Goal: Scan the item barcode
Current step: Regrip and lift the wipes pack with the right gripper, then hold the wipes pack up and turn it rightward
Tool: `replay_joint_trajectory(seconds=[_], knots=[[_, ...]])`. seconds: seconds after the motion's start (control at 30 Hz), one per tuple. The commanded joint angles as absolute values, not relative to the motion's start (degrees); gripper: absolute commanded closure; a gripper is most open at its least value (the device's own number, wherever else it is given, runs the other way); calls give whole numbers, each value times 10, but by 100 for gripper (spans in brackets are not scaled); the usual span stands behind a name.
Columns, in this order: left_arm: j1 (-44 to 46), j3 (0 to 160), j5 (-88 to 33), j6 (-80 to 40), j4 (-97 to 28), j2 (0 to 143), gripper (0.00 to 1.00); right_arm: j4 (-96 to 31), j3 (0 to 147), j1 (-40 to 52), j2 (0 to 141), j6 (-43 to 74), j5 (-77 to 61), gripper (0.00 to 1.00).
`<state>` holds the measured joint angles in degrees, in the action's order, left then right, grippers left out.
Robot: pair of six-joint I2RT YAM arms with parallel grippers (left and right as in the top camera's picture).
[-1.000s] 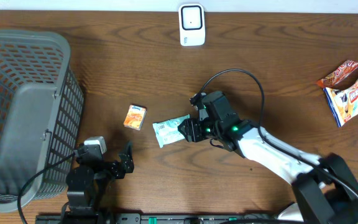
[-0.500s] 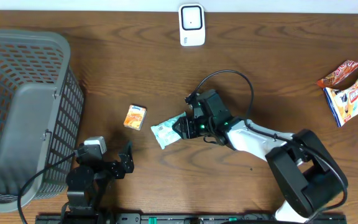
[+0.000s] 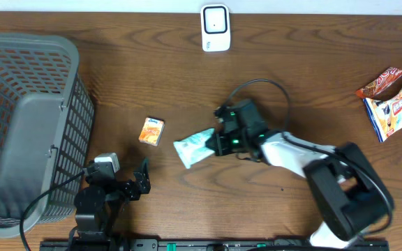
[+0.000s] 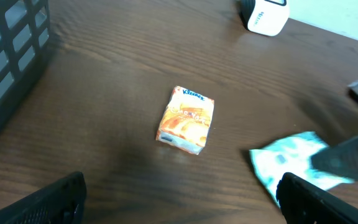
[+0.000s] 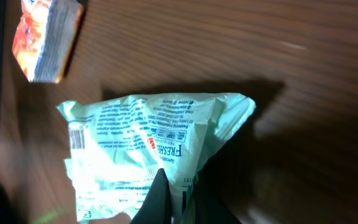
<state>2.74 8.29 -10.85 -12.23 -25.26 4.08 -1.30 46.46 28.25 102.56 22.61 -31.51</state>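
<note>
- Overhead: a pale green packet (image 3: 192, 147) is seen near the middle of the table (image 3: 117, 56), a little toward the front edge. Its right end is pinched by the right gripper (image 3: 217, 143), whose jaws are closed on it.
- An orange tissue pack (image 3: 151, 131) is seen just left of the packet, apart from it. A white scanner (image 3: 215, 28) is stood at the back edge, a grey basket (image 3: 79, 118) is placed along the left edge, and two snack bags (image 3: 393, 101) are laid at the right edge.
- Left wrist: the left gripper (image 4: 180, 186) is held with its jaws wide apart and nothing between them. The tissue pack is seen ahead of it, flat on the wood, with the packet off to the right.
- Right wrist: the packet's near edge is clamped between the closed dark fingers (image 5: 161, 198). Printed text is shown on the upper face, and a small barcode (image 5: 76, 137) is seen near the packet's left end. Whether the packet is lifted off the table cannot be told.
</note>
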Motion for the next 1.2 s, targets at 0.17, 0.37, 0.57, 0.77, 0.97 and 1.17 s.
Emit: replay_joint_trajectory(seconds=[0.17, 0.37, 0.57, 0.77, 0.97, 1.17], knots=[[29, 75, -114, -128, -262, 40, 2, -72, 461, 165, 854, 109, -560, 99], [29, 75, -114, -128, -262, 40, 2, -109, 461, 112, 799, 52, -663, 99], [29, 75, -114, -128, -262, 40, 2, -216, 461, 74, 720, 41, -573, 99], [29, 75, -114, -128, -262, 40, 2, -314, 461, 94, 630, 42, -427, 99], [29, 75, -114, -128, -262, 40, 2, -322, 461, 132, 571, 42, -393, 99], [29, 75, -114, -128, -262, 40, 2, -320, 461, 164, 540, 46, -387, 99]])
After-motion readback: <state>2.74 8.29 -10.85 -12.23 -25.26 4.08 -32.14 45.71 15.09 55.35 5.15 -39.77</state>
